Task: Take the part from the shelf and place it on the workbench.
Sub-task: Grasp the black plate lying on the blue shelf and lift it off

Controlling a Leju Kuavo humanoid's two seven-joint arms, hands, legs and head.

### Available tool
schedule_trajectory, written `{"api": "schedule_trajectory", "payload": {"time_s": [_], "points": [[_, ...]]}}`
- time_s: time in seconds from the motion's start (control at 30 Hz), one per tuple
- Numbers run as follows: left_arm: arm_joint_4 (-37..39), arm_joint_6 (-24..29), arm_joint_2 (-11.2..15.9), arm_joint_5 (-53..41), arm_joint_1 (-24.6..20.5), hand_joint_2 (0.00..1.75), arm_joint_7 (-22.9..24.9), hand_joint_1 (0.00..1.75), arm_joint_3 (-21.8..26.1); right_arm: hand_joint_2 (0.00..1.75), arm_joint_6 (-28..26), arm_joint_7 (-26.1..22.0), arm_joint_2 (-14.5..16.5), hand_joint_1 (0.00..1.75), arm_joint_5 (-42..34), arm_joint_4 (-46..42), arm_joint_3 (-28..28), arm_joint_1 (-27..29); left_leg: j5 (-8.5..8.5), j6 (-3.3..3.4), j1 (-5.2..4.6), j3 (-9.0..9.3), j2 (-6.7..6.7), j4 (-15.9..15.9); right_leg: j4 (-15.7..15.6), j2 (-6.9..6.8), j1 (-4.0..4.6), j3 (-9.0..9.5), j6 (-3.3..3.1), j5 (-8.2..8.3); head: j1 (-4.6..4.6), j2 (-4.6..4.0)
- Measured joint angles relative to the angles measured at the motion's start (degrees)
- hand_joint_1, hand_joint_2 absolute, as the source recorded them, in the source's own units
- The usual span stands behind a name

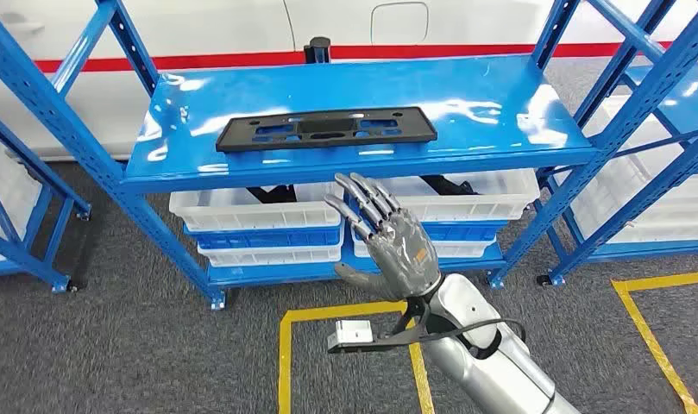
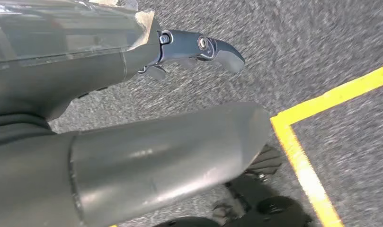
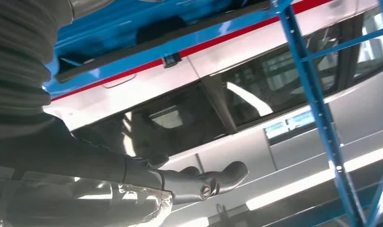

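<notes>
raised in front of the blue shelf (image 1: 466, 103), the right hand (image 1: 395, 244) is empty with fingers spread, below the shelf edge. the black part (image 1: 325, 128) lies flat on the shelf. the left hand (image 2: 199, 49) hangs over grey carpet, its grip unclear.

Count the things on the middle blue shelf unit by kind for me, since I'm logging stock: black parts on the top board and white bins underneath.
Black parts on the top board: 1
White bins below: 4, two in the stack on each side
Total: 5
</notes>
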Motion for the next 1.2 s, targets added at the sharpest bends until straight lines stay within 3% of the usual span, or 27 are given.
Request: {"api": "schedule_trajectory", "payload": {"time_s": [0.07, 0.13, 0.17, 0.23, 0.27, 0.33, 0.43, 0.47, 0.5, 0.57, 0.6, 0.63, 0.7, 0.77, 0.8, 0.87, 0.97, 1.03, 1.1, 1.13, 1.17, 1.2], "points": [[0.0, -0.04, -0.04, -0.02, -0.01, 0.0, 0.15, 0.0, -0.01, 1.75, 0.36, -0.11, 0.1, 0.0, -0.18, 0.02, 0.53, -0.01, -0.22, -0.02, 0.05, 0.11, -0.01, 0.01, 4.12, -0.01, -0.29, -2.72, 0.24, -0.92, 0.01, 0.0], [0.0, -0.08, -0.12, -0.03, 0.01, 0.0, 0.34, 0.0, -0.02, 1.75, 0.89, -0.27, 0.38, 0.0, -0.46, 0.05, 1.52, -0.04, -0.72, -0.28, 0.28, 0.55, -0.09, 0.03, 7.56, -0.07, -0.91, -5.79, 1.25, -0.65, 0.01, 0.0], [0.0, -0.09, -0.15, -0.03, 0.02, 0.0, 0.39, 0.0, -0.02, 1.75, 1.06, -0.32, 0.57, 0.0, -0.53, 0.07, 1.94, -0.08, -1.04, -0.56, 0.49, 0.94, -0.15, 0.05, 5.9, -0.14, -1.21, -5.56, 2.06, 0.88, 0.01, 0.0], [0.02, -0.07, -0.15, -0.03, 0.02, 0.0, 0.38, 0.0, -0.02, 1.75, 1.3, -0.37, 0.98, 0.0, -0.62, 0.11, 2.67, -0.21, -1.91, -1.45, 0.81, 1.85, -0.27, 0.18, -1.72, -0.59, -1.79, -2.63, 3.71, 4.97, 0.14, -0.01], [0.04, -0.05, -0.12, -0.03, -0.01, 0.0, 0.38, 0.0, -0.02, 1.75, 1.42, -0.38, 1.23, 0.0, -0.63, 0.14, 2.97, -0.3, -2.37, -1.95, 0.83, 2.14, -0.31, 0.34, -5.01, -0.63, -1.92, -1.14, 3.9, 6.32, 0.24, -0.01], [0.07, 0.0, -0.03, -0.03, -0.07, 0.0, 0.38, 0.0, -0.02, 1.75, 1.56, -0.38, 1.55, 0.0, -0.67, 0.25, 3.41, -0.43, -2.96, -2.7, 0.68, 2.36, -0.35, 0.44, -7.72, -0.51, -1.86, 0.19, 3.03, 6.86, 0.21, -0.01], [0.07, 0.01, -0.12, -0.03, -0.11, 0.0, 0.38, 0.0, -0.02, 1.75, 1.59, -0.39, 1.81, 0.0, -0.68, 0.31, 3.83, -0.65, -3.56, -3.43, 1.12, 2.61, -0.23, 0.54, -7.84, -0.1, -1.76, 0.57, 1.16, 6.47, -0.07, 0.0], [0.07, 0.02, -0.13, -0.03, -0.13, 0.0, 0.38, 0.0, -0.02, 1.75, 1.59, -0.39, 1.93, 0.0, -0.68, 0.31, 3.93, -0.79, -4.44, -3.63, 1.25, 1.96, -0.19, 2.08, -7.9, -0.04, -1.81, 0.83, 0.66, 6.32, -0.13, 0.0], [0.07, 0.02, -0.13, -0.03, -0.16, 0.0, 0.38, 0.0, -0.02, 1.75, 1.59, -0.39, 2.07, 0.0, -0.68, 0.31, 4.0, -0.91, -5.76, -3.76, 1.31, 0.6, -0.17, 4.89, -7.95, -0.02, -1.83, 1.12, 0.2, 6.13, -0.23, 0.0], [0.07, 0.03, -0.13, -0.03, -0.13, 0.0, 0.38, 0.0, -0.02, 1.75, 1.6, -0.39, 2.23, 0.0, -0.68, 0.35, 4.14, -1.05, -8.82, -3.81, 1.28, -3.93, -0.17, 13.13, -7.94, -0.03, -1.49, 1.61, -0.53, 5.68, -0.33, 0.0], [0.07, 0.03, -0.14, -0.03, -0.09, 0.0, 0.38, 0.0, -0.02, 1.75, 1.64, -0.39, 2.27, 0.0, -0.68, 0.4, 4.24, -1.07, -9.48, -3.78, 1.27, -6.04, -0.17, 16.32, -7.94, -0.02, -1.29, 1.82, -0.79, 5.49, -0.33, 0.0], [0.07, 0.03, -0.14, -0.03, -0.05, 0.0, 0.38, 0.0, -0.02, 1.75, 1.76, -0.39, 2.32, 0.0, -0.69, 0.47, 4.39, -1.09, -9.07, -3.66, 1.26, -7.39, -0.17, 17.68, -7.94, 0.02, -1.11, 2.08, -0.99, 5.29, -0.33, 0.0], [0.07, 0.03, -0.14, 0.01, -0.01, 0.0, 0.38, 0.0, -0.01, 1.75, 2.18, -0.39, 2.56, 0.0, -0.71, 0.62, 4.81, -1.22, -5.39, -3.16, 1.2, -6.98, -0.17, 14.25, -7.94, 0.19, -0.84, 2.73, -1.14, 4.86, -0.33, 0.0], [0.08, 0.03, -0.07, 0.14, -0.02, 0.0, 0.38, 0.0, 0.03, 1.75, 2.66, -0.39, 3.03, 0.0, -0.77, 0.79, 5.39, -1.62, -1.28, -2.34, 0.91, -4.13, -0.17, 6.75, -7.91, 0.42, -0.53, 3.31, -0.87, 4.35, -0.33, 0.0], [0.09, 0.05, -0.04, 0.22, -0.06, 0.0, 0.38, 0.0, 0.05, 1.75, 2.82, -0.39, 3.23, 0.0, -0.86, 0.9, 5.7, -1.89, -0.43, -2.09, 0.69, -2.99, -0.13, 4.21, -7.9, 0.5, -0.42, 3.43, -0.62, 4.14, -0.34, 0.0], [0.11, 0.53, -0.07, 0.49, -0.08, 0.0, 0.3, 0.0, 0.16, 1.75, 2.91, -0.37, 3.46, 0.0, -1.11, 1.16, 6.27, -2.35, -0.49, -1.9, 0.18, -2.01, -0.14, 2.37, -7.96, 0.52, -0.29, 3.45, 0.0, 3.89, -0.34, 0.0], [0.11, 2.38, -0.56, 1.09, 0.13, 0.0, -0.12, 0.0, 0.72, 1.75, 2.9, -0.35, 3.68, 0.0, -1.61, 1.43, 7.02, -2.8, -0.25, -1.22, 0.2, -1.17, -0.13, 1.35, -6.9, 0.16, -0.5, 2.95, 0.83, 3.13, -0.31, 0.0], [0.11, 2.99, -0.9, 1.26, 0.21, 0.0, -0.43, 0.0, 1.13, 1.75, 2.9, -0.34, 3.69, 0.0, -1.88, 1.5, 7.39, -3.09, -0.23, -0.76, 0.38, -0.59, -0.06, 0.81, -1.51, -0.04, -0.57, 0.06, 0.76, 1.11, -0.22, 0.0], [0.11, 3.18, -1.16, 1.3, 0.25, 0.0, -0.61, 0.0, 1.36, 1.75, 2.9, -0.3, 3.58, 0.0, -2.04, 1.68, 7.82, -3.19, -0.51, -0.51, 0.38, -0.4, -0.07, 0.79, 5.83, -0.05, -0.6, -4.35, 0.78, -0.9, -0.2, 0.0], [0.11, 3.22, -1.29, 1.3, 0.29, 0.0, -0.65, 0.0, 1.42, 1.75, 2.9, -0.27, 3.49, 0.0, -2.1, 1.79, 8.06, -3.16, -0.7, -0.47, 0.38, -0.26, -0.1, 0.8, 7.73, -0.06, -0.63, -5.82, 1.06, -0.96, -0.2, 0.0], [0.11, 3.24, -1.4, 1.3, 0.33, 0.0, -0.67, 0.0, 1.44, 1.75, 2.9, -0.22, 3.41, 0.0, -2.15, 1.87, 8.27, -3.14, -0.92, -0.52, 0.41, -0.03, -0.16, 0.81, 7.36, -0.08, -0.68, -6.17, 1.53, -0.09, -0.19, 0.0], [0.11, 3.26, -1.51, 1.3, 0.37, 0.0, -0.68, 0.0, 1.44, 1.75, 2.89, -0.18, 3.34, 0.0, -2.21, 1.91, 8.44, -3.15, -1.19, -0.65, 0.45, 0.34, -0.23, 0.82, 4.72, -0.16, -0.76, -5.33, 2.11, 1.6, -0.19, 0.0]]}}
